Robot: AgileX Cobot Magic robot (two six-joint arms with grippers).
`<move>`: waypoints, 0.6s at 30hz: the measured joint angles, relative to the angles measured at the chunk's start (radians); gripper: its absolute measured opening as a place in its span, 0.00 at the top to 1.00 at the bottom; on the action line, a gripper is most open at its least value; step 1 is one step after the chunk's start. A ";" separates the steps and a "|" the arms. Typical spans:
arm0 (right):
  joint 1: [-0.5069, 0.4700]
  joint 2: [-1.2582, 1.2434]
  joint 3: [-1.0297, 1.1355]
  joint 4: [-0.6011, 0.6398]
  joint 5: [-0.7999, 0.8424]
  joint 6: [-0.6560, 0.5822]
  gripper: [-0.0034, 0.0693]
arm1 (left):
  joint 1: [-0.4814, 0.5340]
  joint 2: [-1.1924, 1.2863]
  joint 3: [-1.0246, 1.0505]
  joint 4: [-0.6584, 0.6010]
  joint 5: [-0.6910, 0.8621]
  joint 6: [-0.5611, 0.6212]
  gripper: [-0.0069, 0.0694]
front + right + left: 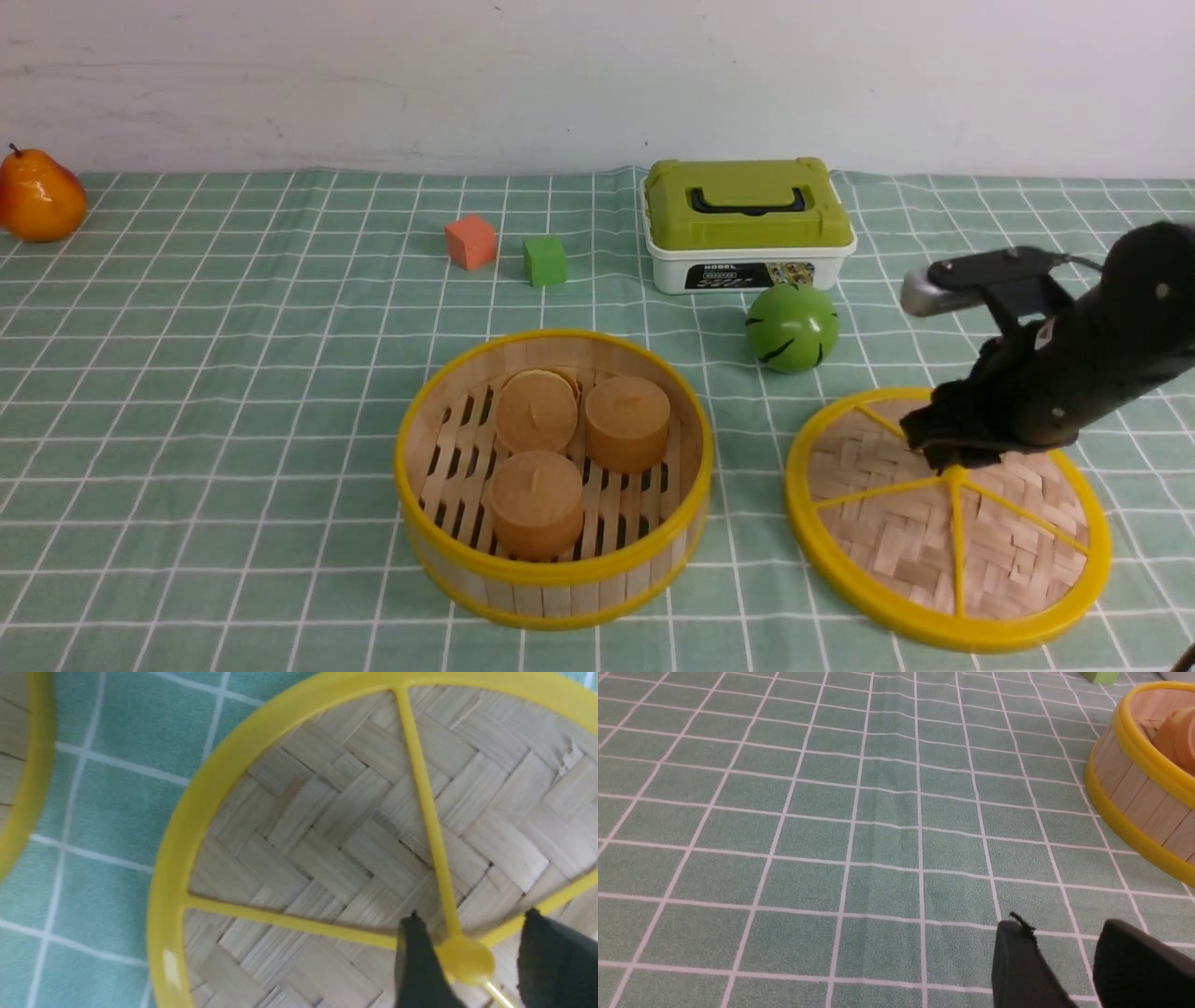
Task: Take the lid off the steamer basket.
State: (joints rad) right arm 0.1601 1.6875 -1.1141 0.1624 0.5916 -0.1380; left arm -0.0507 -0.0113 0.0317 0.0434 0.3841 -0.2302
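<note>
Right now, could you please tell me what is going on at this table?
The robot's right arm is at the lid, which lies beside the steamer basket on the checked cloth. Its right pincer stands open around the yellow knob, with a gap visible on each side, so it does not seem to grip it. The basket is uncovered, showing round brown buns inside. The left pincer is over bare cloth, holding nothing.
</note>
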 joint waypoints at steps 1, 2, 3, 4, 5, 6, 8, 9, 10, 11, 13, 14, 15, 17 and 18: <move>0.000 -0.050 -0.011 0.002 0.034 -0.001 0.46 | 0.000 0.000 0.000 0.000 0.000 0.000 0.60; 0.000 -0.097 -0.013 0.003 0.057 -0.006 0.44 | 0.000 0.000 0.000 0.000 0.000 0.000 0.60; 0.000 -0.151 -0.016 0.003 0.086 -0.012 0.42 | 0.000 0.000 0.000 0.000 0.000 0.000 0.60; 0.000 -0.209 -0.015 0.004 0.105 -0.016 0.41 | 0.000 0.000 0.000 0.000 0.000 0.000 0.60; 0.000 -0.270 -0.016 0.004 0.133 -0.020 0.41 | 0.000 0.000 0.000 0.000 0.000 0.000 0.60; 0.000 -0.343 -0.016 0.005 0.156 -0.023 0.42 | 0.000 0.000 0.000 0.000 0.000 0.000 0.60; 0.000 -0.462 -0.012 0.004 0.194 -0.025 0.47 | 0.000 0.000 0.000 0.000 0.000 0.000 0.60; 0.000 -0.521 -0.003 0.004 0.205 -0.026 0.51 | 0.000 0.000 0.000 0.000 0.000 0.000 0.60; 0.000 -0.581 0.012 0.004 0.212 -0.028 0.55 | 0.000 0.000 0.000 0.000 0.000 0.000 0.60; 0.000 -0.605 0.020 0.004 0.214 -0.028 0.57 | 0.000 0.000 0.000 0.000 0.000 0.000 0.60; 0.000 -0.750 0.085 0.003 0.225 -0.028 0.72 | 0.000 0.000 0.000 0.000 0.000 0.000 0.60; 0.000 -0.774 0.097 0.003 0.227 -0.028 0.74 | 0.000 0.000 0.000 0.000 0.000 0.000 0.60; 0.000 -0.845 0.135 0.003 0.233 -0.028 0.82 | 0.000 0.000 0.000 0.000 0.000 0.000 0.60; 0.000 -0.937 0.185 0.003 0.241 -0.027 0.92 | 0.000 0.000 0.000 0.000 0.000 0.000 0.60; 0.000 -0.990 0.214 0.003 0.242 -0.024 0.95 | 0.000 0.000 0.000 0.000 0.000 0.000 0.60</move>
State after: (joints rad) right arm 0.1601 0.6971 -0.9004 0.1656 0.8336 -0.1623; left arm -0.0507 -0.0113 0.0317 0.0434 0.3841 -0.2302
